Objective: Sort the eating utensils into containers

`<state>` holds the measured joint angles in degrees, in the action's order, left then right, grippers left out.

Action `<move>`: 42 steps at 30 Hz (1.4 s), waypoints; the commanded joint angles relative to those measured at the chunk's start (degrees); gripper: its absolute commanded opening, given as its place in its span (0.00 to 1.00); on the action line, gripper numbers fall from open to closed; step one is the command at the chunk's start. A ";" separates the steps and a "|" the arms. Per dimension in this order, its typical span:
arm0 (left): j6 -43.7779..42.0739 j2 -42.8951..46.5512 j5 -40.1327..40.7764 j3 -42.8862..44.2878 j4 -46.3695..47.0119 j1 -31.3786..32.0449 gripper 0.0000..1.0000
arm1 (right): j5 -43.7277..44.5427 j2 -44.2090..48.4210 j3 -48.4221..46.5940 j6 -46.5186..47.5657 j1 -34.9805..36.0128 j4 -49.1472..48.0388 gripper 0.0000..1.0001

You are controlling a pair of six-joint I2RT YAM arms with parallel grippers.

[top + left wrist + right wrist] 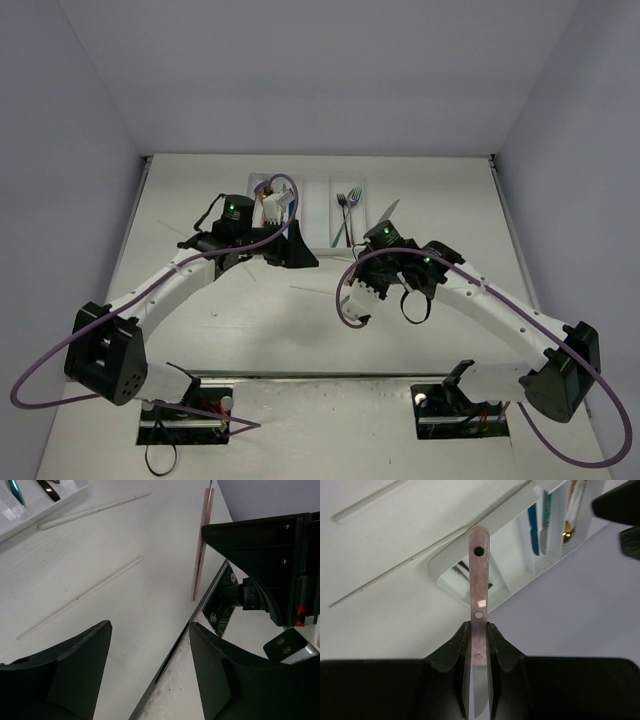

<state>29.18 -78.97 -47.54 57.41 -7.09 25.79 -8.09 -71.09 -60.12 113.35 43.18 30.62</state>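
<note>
While the right tool [478, 628] pinches a knife [479, 580], the left tool [149, 628] gapes near sticks [82, 595].

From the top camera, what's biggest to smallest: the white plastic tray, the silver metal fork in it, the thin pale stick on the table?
1. Biggest by far: white plastic tray.
2 and 3. Tied: silver metal fork and thin pale stick look about equally long. The stick is thinner, but I won't rank them.
</note>
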 commanded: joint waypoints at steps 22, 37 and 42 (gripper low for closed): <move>-5.87 -3.95 0.08 7.74 -1.37 8.45 0.59 | -8.15 2.42 0.78 16.20 3.66 -8.01 0.00; -6.68 -5.67 -0.83 8.67 -2.34 11.09 0.41 | -7.20 0.88 -0.59 16.20 4.26 -8.20 0.00; -6.23 -6.11 -1.33 9.04 -2.31 11.30 0.21 | -6.94 0.77 -0.70 16.38 4.36 -8.21 0.00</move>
<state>23.48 -85.63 -47.20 62.79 -11.05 36.84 -15.22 -70.24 -58.17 114.10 46.98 25.01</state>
